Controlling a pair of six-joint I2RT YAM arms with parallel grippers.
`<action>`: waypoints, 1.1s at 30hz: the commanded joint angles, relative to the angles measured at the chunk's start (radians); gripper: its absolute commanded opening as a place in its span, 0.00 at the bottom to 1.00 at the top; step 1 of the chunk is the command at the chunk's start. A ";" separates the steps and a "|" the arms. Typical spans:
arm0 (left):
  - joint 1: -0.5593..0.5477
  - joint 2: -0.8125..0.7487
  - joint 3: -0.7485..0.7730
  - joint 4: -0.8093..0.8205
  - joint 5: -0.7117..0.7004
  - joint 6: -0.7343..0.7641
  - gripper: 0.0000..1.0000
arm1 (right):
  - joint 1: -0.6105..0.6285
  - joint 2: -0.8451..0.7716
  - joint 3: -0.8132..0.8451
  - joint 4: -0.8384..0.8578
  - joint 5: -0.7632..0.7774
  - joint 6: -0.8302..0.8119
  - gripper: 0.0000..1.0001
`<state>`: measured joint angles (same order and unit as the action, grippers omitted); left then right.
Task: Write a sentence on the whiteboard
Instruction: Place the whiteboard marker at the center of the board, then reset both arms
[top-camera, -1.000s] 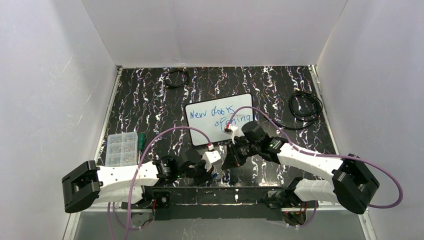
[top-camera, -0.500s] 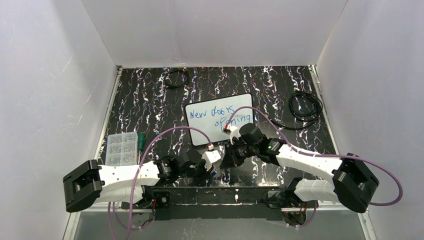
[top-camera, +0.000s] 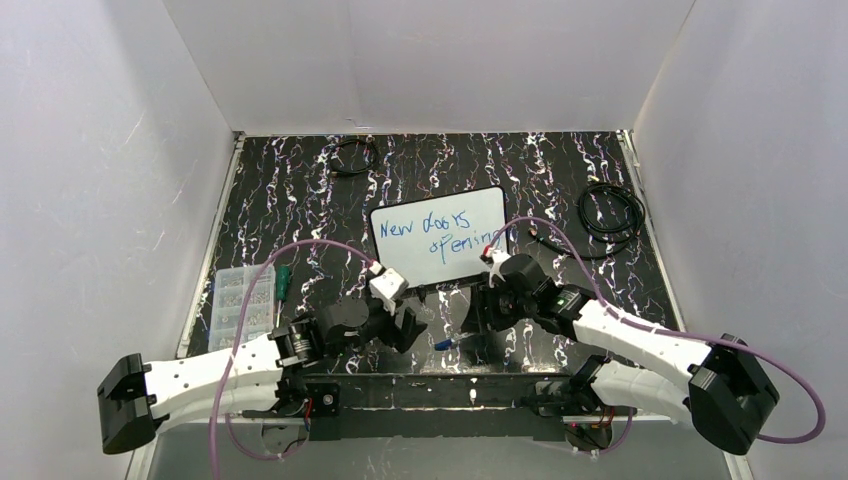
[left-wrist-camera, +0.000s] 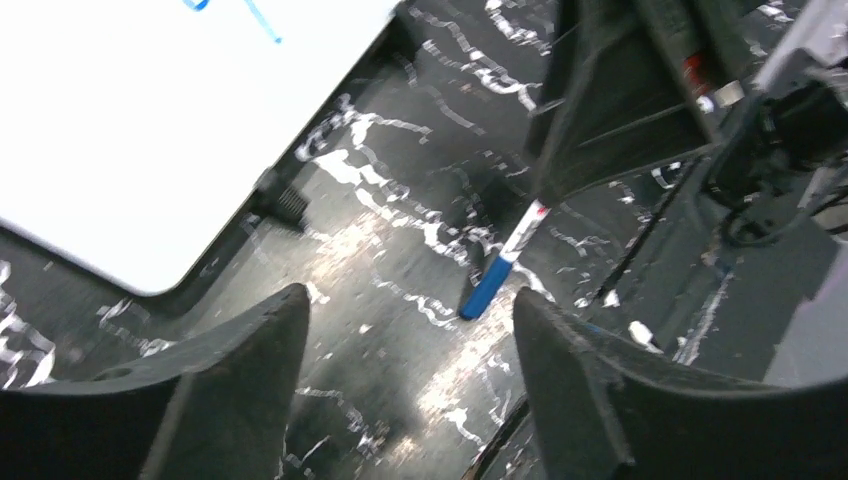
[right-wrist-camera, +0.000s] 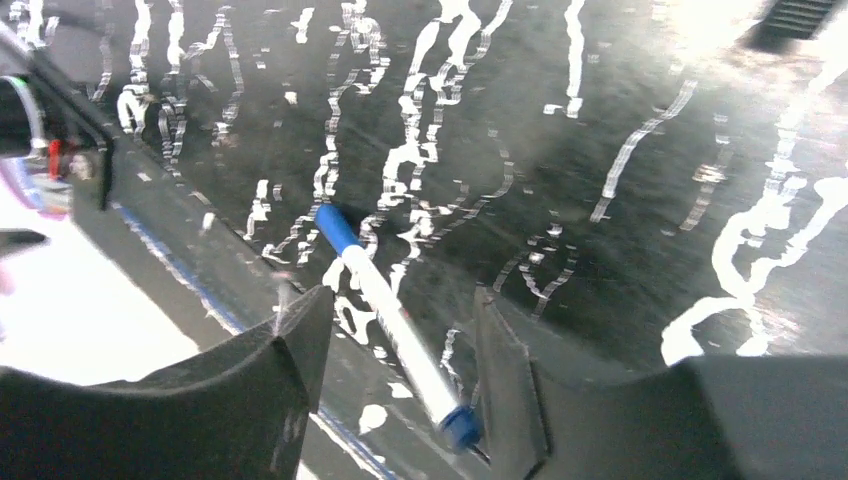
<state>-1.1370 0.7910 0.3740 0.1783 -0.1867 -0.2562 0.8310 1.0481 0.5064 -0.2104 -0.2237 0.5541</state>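
Fingers (left-wrist-camera: 250, 370) on left gripper (left-wrist-camera: 408, 305) and right gripper (right-wrist-camera: 392, 300) spread, gripping nothing.
Whiteboard (top-camera: 408, 262) long axis 9-to-3 o'clock; sentence (top-camera: 440, 232) readable only from top.

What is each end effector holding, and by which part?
Nothing: the left end effector and right end effector are open; the marker lies on the table.

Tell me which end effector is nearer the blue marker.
Right. The right end effector is open with the marker lying between its fingers; the left end effector, also open, sits back, the marker beyond its fingertips.
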 joint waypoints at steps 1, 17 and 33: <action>0.034 -0.046 0.060 -0.252 -0.161 -0.089 0.77 | -0.035 -0.041 0.030 -0.098 0.145 0.002 0.71; 0.698 -0.015 0.492 -0.706 0.223 -0.063 0.97 | -0.300 -0.172 0.246 -0.218 0.620 -0.208 0.99; 1.114 -0.012 0.501 -0.592 0.094 -0.036 0.98 | -0.300 -0.395 0.215 0.000 0.835 -0.362 0.99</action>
<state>-0.0280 0.7979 0.9043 -0.4507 -0.0193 -0.3126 0.5320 0.6556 0.7109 -0.2623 0.5686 0.2195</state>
